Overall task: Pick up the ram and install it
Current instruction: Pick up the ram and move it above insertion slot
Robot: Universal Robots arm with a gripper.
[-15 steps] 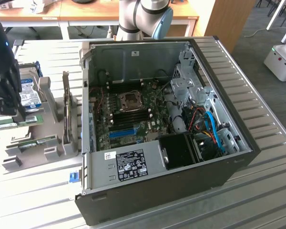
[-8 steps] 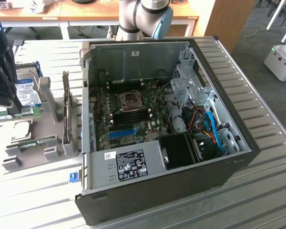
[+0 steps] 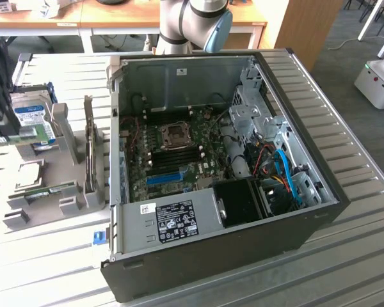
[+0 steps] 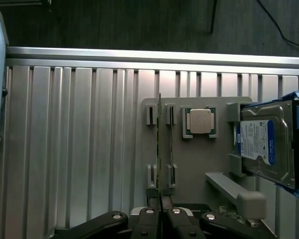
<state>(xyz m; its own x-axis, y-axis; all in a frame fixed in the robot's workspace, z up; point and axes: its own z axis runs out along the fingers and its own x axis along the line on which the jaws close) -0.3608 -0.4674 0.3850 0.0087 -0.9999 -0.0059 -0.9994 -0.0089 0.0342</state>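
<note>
Computer case (image 3: 230,211) lies open mid-frame in the exterior view, with a grey holder (image 3: 63,128) at the exterior view's left. Up close, the wrist view has the gripper (image 4: 160,205) pinching the ram (image 4: 159,144), which is lifted clear of the holder; another ram stands on its thin edge in the holder beside a square chip (image 4: 199,121).

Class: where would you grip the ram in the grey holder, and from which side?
Probably best to grip the ram by its long top edge from straight above, one finger on each flat face. It stands on edge in the brackets of the holder, so only the top edge is free.
</note>
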